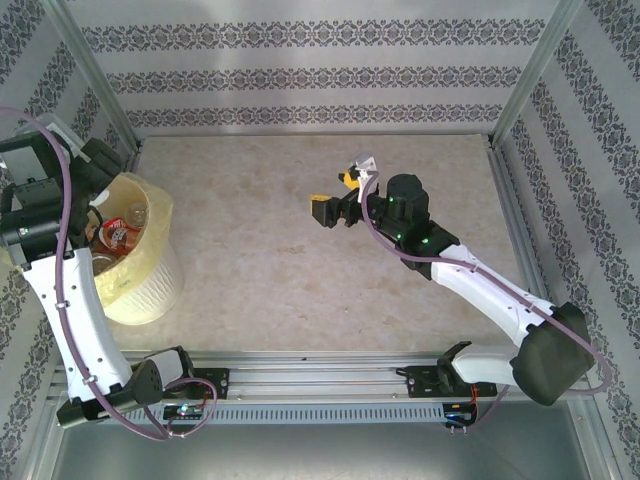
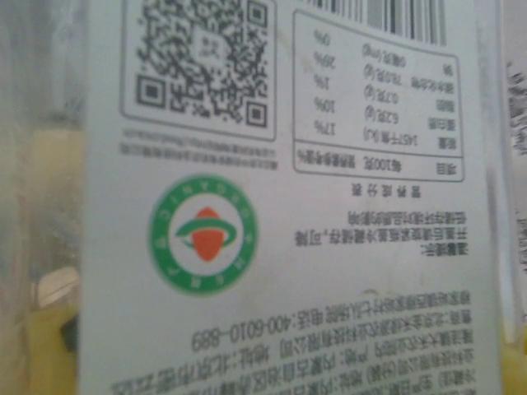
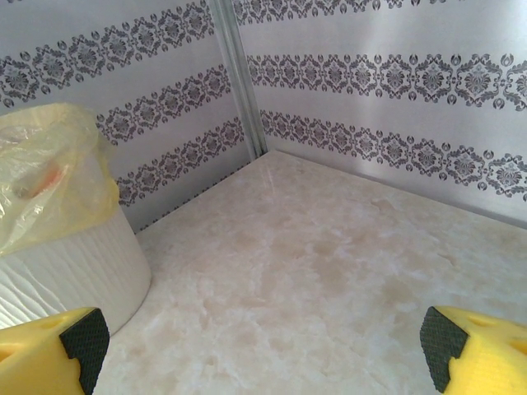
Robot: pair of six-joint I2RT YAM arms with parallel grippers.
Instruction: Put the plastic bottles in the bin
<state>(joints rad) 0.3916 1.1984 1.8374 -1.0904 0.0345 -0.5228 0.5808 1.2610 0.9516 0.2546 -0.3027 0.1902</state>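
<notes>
Pale-yellow plastic lines the bin [image 1: 150,215], which stands near the table's [image 1: 280,290] left edge, toward the near-left corner. Several bottles [image 1: 118,232] lie inside it, one showing a red label. The left arm [image 1: 75,310] rises from its base and bends over the bin's left rim. Close against that arm's wrist camera is a bottle's white label [image 2: 288,206], upside down, with a QR code, a small table of figures and a round green mark with an orange middle. Yellow shows at the lower corners of that view. Whether the left claw is apart or clamped on that bottle, I cannot tell. Over the middle of the table the right claw [image 1: 337,197] hangs above the bare marble-look top. Its yellow fingers [image 3: 49,354] with black pads are spread wide apart. From its wrist camera the bin stands off to the left, well apart from the claw.
</notes>
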